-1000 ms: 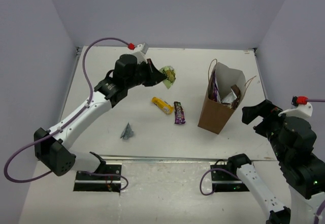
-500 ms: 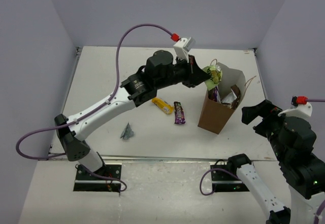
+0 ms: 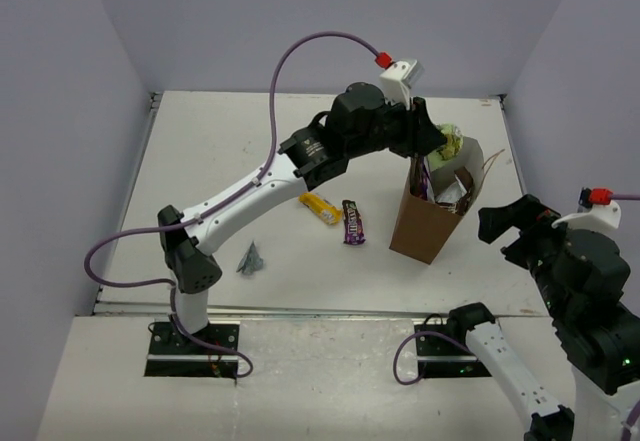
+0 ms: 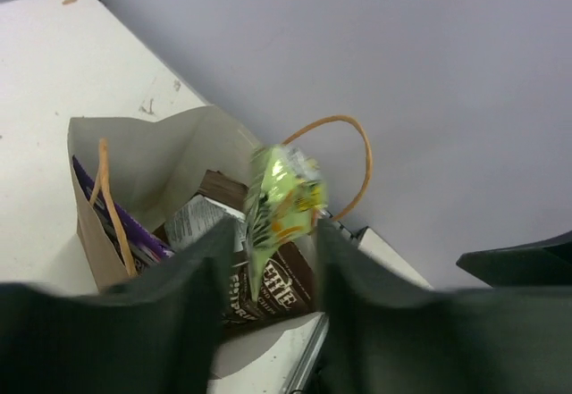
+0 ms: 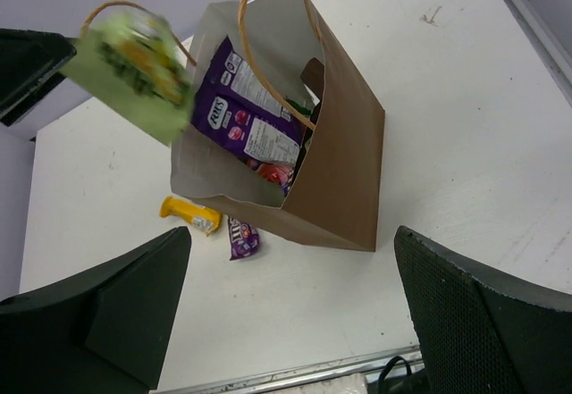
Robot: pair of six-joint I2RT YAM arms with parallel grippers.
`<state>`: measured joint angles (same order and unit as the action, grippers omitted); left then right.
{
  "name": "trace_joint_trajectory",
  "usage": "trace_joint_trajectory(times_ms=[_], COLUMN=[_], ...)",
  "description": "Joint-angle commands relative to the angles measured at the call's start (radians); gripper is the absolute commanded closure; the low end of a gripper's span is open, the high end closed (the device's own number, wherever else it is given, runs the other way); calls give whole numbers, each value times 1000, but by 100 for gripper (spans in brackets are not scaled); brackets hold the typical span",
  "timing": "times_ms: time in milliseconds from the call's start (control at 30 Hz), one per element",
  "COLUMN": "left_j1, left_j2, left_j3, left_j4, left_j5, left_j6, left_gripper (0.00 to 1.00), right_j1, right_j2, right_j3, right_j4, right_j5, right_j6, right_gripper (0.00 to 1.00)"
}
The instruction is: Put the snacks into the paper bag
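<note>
The brown paper bag (image 3: 425, 226) stands open at centre right, with a purple pouch (image 5: 246, 113) and a dark brown packet (image 4: 277, 291) inside. My left gripper (image 3: 432, 139) reaches over its mouth with the jaws apart. A green snack bag (image 4: 281, 202) hangs blurred in the air between the fingers, touching neither, above the opening. On the table left of the bag lie a yellow bar (image 3: 320, 207), a dark purple-brown bar (image 3: 353, 221) and a small grey wrapper (image 3: 251, 258). My right gripper (image 3: 510, 226) stays open and empty to the right of the bag.
Grey walls close in the white table on three sides. A metal rail (image 3: 300, 313) runs along the near edge. The left arm stretches diagonally across the table from its base (image 3: 190, 336) to the bag.
The left arm swung right from the table's middle to above the bag, carrying the green bag. Its jaws have now parted and the green bag has come free.
</note>
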<state>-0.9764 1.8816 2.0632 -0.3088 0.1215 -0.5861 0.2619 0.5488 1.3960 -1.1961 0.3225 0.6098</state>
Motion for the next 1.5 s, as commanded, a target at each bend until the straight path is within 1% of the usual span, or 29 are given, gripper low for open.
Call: trace_joint_trajectory(times_ms=[0,33,67,133,300,433,467,533,567,600,633,667,700,733,800,867,967,1100,1133,1233,1267,1367,1467], left_j1=[5,7,11,22,57,79,85,126,148,200,226,251,290,306,333,337,337,338,338,338,337,337,337], left_j2=[-4,-7,-12,-30,-104,-220,-246,-321,-350,-378,-442,-478,-542,-570,-624,-696,-785,-912,-927,-975,-980,-981,-987], left_j3=[54,49,45,23,-55,-116,-155,-198,-253,-288,-331,-422,-464,-504,-602,-659,-776,-920,-971,-1044,-1093,-1153,-1218], left_j4=[-24,-23,-16,-9,43,13,-5,-26,-53,-67,-70,-88,-113,-140,-264,-376,-453,-481,-487,-504,-518,-539,-555], left_j5=[-48,-51,-51,-43,-34,-103,-115,-117,-115,-115,-102,-102,-114,-176,-247,-354,-408,-401,-396,-379,-364,-329,-350], left_j6=[16,15,15,12,6,38,43,23,3,-42,-61,-76,-95,-106,-135,-146,-150,-168,-173,-196,-205,-234,-259], left_gripper=[44,23,14,1,0,0,0,0,0,0,0,0,0,0,0,0,0,0,0,0,0,0,0], right_j1=[4,3,5,5,5,5,5,5,7,7,7,10,10,10,10,10,10,11,13,11,13,16,16], right_j2=[31,31,33,34,31,28,28,26,28,28,30,34,36,36,39,40,37,36,36,36,36,33,33], right_j3=[43,44,47,51,49,44,46,49,51,49,49,47,47,49,51,51,44,31,29,21,15,-2,-12], right_j4=[21,23,21,21,23,23,24,23,23,23,23,23,23,23,23,24,21,18,20,20,20,20,23], right_j5=[3,4,4,7,6,3,0,-5,-10,-11,-13,-17,-19,-22,-25,-30,-36,-53,-59,-68,-71,-82,-92], right_j6=[-8,-10,-10,-12,-12,-10,-10,-8,-10,-8,-7,-5,-5,-2,-2,-1,1,5,10,11,11,16,22], right_gripper=[1,1,1,1,1,1,1,1,1,1,1,1,1,1,1,1,1,1,1,1,1,1,1])
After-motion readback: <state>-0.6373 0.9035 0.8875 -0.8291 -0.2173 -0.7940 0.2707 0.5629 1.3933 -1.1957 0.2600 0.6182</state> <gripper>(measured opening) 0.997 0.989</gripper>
